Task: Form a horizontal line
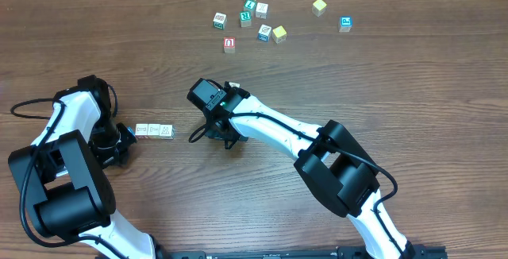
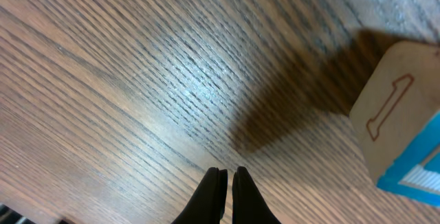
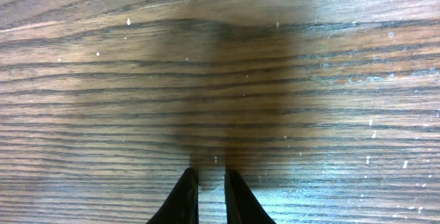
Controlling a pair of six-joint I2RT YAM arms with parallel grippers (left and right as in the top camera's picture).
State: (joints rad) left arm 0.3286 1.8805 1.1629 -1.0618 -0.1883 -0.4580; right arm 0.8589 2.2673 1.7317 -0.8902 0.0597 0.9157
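The horizontal line (image 1: 154, 130) lies on the table's left half; in the overhead view it shows as a short row of whitish-faced letter cubes touching side by side. My left gripper (image 1: 129, 134) sits just off the row's left end, shut and empty. In its wrist view the fingertips (image 2: 225, 176) point at bare wood, and a cube (image 2: 392, 107) with a whitish "1" face and a blue side fills the right edge. My right gripper (image 1: 194, 135) rests a little beyond the row's right end. Its jaws (image 3: 207, 176) are nearly together over bare wood, holding nothing.
Several loose cubes are scattered at the table's far side: a red-faced one (image 1: 229, 44), two plain yellow ones (image 1: 279, 34) (image 1: 319, 6), a blue one (image 1: 345, 24) and green-lettered ones (image 1: 245, 18). Both arms' white links cross the near half of the table.
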